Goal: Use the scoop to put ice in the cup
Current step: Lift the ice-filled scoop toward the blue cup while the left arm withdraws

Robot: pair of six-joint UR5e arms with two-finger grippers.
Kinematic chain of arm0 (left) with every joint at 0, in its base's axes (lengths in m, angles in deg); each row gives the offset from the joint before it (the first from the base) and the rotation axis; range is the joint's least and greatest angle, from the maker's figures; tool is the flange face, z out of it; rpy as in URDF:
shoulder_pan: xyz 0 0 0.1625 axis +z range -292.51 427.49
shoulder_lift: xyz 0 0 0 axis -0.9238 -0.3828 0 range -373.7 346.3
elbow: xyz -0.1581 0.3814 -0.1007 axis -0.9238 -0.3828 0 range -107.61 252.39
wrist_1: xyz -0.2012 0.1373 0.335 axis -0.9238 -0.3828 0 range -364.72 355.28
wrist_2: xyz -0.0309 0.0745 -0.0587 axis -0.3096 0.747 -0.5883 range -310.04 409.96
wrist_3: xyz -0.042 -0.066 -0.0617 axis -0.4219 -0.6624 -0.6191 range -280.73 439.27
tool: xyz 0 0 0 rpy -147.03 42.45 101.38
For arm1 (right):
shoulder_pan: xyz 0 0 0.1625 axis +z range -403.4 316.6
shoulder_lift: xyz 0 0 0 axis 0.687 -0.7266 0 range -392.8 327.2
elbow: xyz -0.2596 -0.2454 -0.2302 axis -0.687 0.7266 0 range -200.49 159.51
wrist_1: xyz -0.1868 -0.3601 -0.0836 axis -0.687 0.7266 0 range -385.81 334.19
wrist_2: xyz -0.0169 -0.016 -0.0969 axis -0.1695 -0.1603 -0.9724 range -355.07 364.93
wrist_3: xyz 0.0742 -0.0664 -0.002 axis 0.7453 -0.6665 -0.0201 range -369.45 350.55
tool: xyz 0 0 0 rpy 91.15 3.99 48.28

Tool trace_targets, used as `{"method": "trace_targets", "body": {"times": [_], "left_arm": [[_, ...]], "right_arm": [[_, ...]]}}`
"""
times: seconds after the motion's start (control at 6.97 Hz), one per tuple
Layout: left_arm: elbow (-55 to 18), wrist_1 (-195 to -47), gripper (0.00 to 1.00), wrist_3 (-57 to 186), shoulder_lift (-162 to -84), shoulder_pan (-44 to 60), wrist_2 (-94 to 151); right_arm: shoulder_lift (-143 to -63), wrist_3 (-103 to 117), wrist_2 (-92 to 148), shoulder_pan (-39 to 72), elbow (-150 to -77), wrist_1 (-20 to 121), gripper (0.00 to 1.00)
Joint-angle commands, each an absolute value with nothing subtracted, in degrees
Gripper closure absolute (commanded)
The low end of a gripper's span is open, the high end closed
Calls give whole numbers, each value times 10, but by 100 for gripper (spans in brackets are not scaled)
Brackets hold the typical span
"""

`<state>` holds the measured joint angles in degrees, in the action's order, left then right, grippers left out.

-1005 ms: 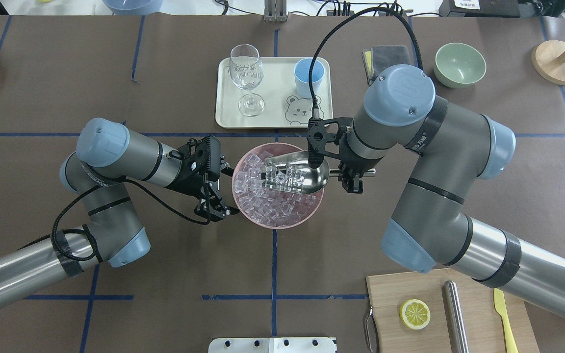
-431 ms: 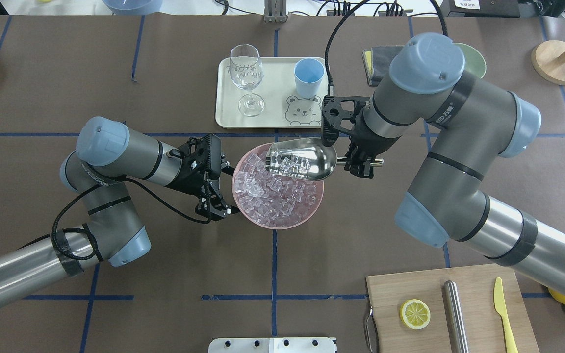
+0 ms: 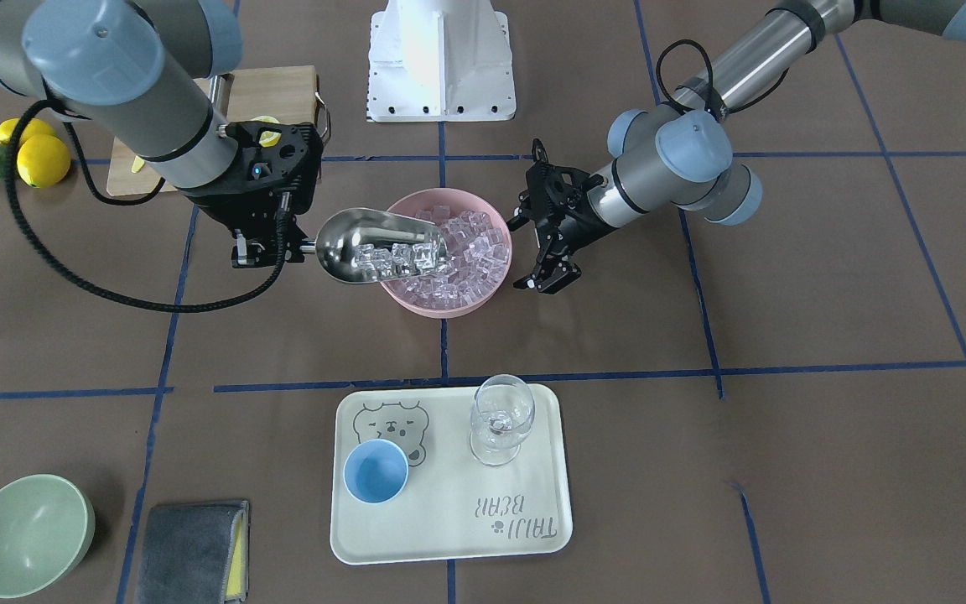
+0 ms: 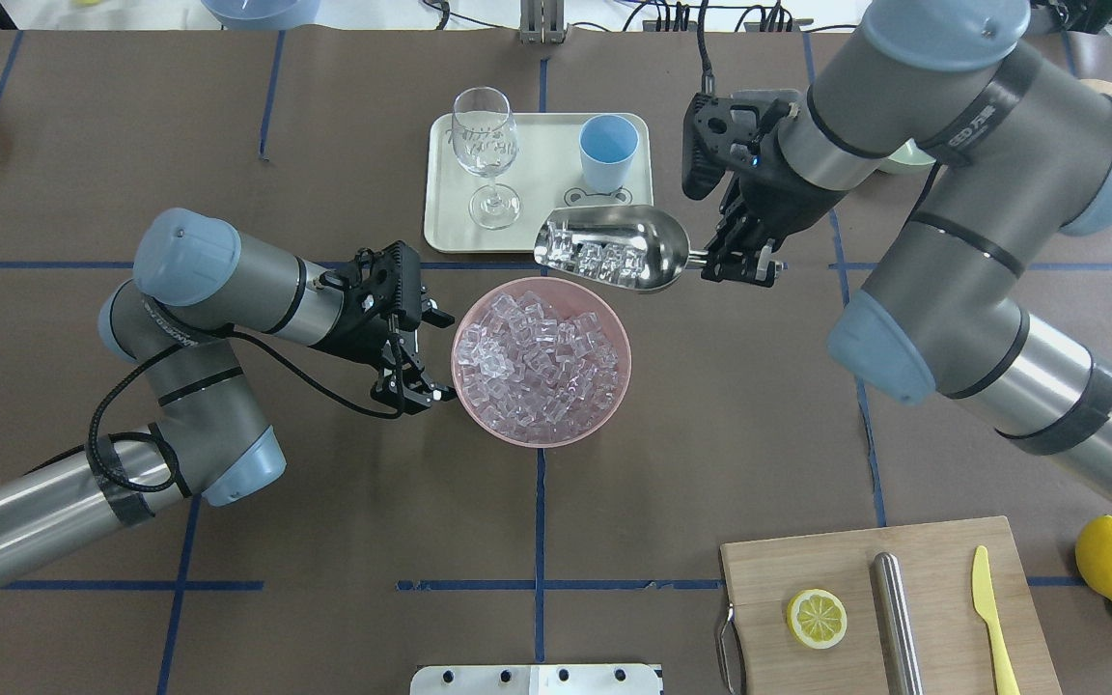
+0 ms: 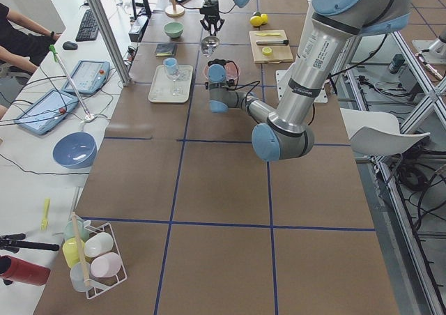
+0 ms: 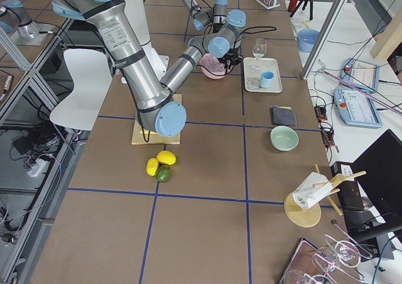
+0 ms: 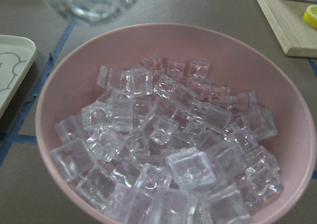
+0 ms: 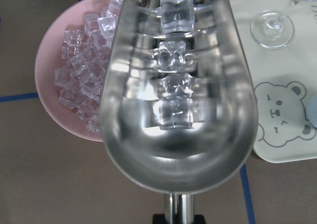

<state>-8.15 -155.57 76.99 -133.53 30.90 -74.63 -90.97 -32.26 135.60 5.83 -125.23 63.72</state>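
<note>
My right gripper [image 4: 739, 265] is shut on the handle of the steel scoop [image 4: 614, 249], which is held level in the air between the pink bowl [image 4: 542, 444] and the tray [image 4: 537, 183]. Several ice cubes [image 4: 595, 258] lie in the scoop; they also show in the right wrist view [image 8: 173, 85]. The bowl holds many more ice cubes [image 7: 163, 130]. The light-blue cup [image 4: 608, 150] stands upright on the tray, just beyond the scoop. My left gripper [image 4: 426, 355] is open beside the bowl's left rim.
A wine glass [image 4: 486, 145] stands on the tray left of the cup. A green bowl [image 3: 26, 533] and a grey cloth [image 3: 194, 549] lie beyond my right arm. A cutting board [image 4: 932, 637] with a lemon slice, steel tube and knife is near right.
My right arm has lifted the scoop with ice out of the pink bowl and carried it toward the tray. My left gripper has shifted slightly left beside the bowl.
</note>
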Motion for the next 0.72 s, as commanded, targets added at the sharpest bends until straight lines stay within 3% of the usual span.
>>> {"method": "trace_targets", "body": {"times": [0.0,0.29,0.57], "left_arm": [[-106,-1502,0,770,-1325,262,-748],[-141,-1476,0,770,-1299,196,-743],[-178,-1475,0,770,-1223,129,-745]], "right_arm": [[-908,-275,1386,113,-1253,631,100],[-906,-241,1381,145,-1253,634,100],[-905,-152,1371,158,-1243,641,100]]}}
